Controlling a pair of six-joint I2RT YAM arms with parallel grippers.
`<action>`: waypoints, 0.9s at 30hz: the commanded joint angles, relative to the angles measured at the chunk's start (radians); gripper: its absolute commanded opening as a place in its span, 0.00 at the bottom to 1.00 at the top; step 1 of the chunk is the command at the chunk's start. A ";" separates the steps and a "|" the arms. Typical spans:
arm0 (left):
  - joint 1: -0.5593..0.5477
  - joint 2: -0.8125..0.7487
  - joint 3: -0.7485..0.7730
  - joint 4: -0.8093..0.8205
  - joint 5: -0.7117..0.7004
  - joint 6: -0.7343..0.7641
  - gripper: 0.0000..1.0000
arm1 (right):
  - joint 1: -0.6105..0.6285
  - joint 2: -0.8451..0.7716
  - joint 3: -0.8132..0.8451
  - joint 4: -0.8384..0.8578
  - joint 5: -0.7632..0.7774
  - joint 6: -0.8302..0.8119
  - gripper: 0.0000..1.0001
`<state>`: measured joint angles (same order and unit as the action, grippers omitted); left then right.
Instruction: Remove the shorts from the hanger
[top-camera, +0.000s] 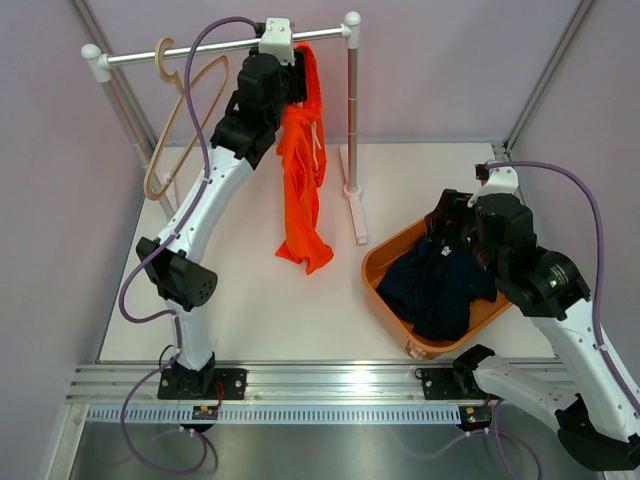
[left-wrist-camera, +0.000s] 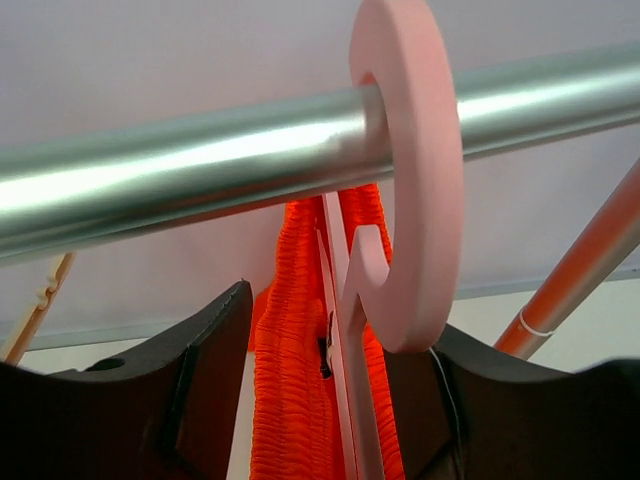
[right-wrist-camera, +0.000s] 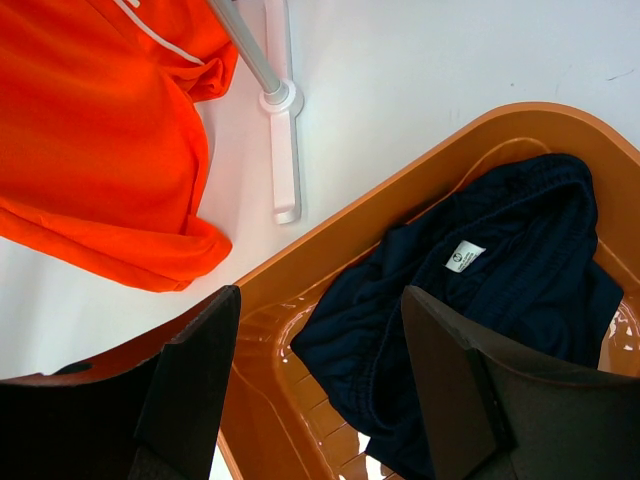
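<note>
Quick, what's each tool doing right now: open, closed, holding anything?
Left tool: open, astride the orange shorts and hanger.
Right tool: open, empty, over the basket with the navy shorts.

The left end effector (top-camera: 295, 75) hides the top of the orange shorts (top-camera: 303, 180); the label (right-wrist-camera: 464, 256) is unreadable.

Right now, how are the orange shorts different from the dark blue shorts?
The orange shorts hang on a pink hanger; the dark blue shorts lie crumpled in the tub. The orange shorts show a white drawstring; the dark blue shorts show a white label. Both are limp fabric.
</note>
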<state>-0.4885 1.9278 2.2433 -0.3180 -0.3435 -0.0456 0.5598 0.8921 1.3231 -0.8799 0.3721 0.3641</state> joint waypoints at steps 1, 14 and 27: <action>0.007 0.013 0.047 0.002 0.070 0.004 0.56 | -0.005 0.005 -0.002 0.038 -0.009 0.006 0.74; 0.007 0.046 0.090 -0.053 0.090 0.039 0.42 | -0.005 0.014 -0.013 0.050 -0.012 0.003 0.74; 0.014 0.011 0.164 -0.081 0.095 0.093 0.00 | -0.005 0.021 -0.022 0.059 -0.021 0.003 0.74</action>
<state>-0.4828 1.9739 2.3447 -0.4698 -0.2687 0.0193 0.5598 0.9127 1.3029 -0.8574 0.3607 0.3641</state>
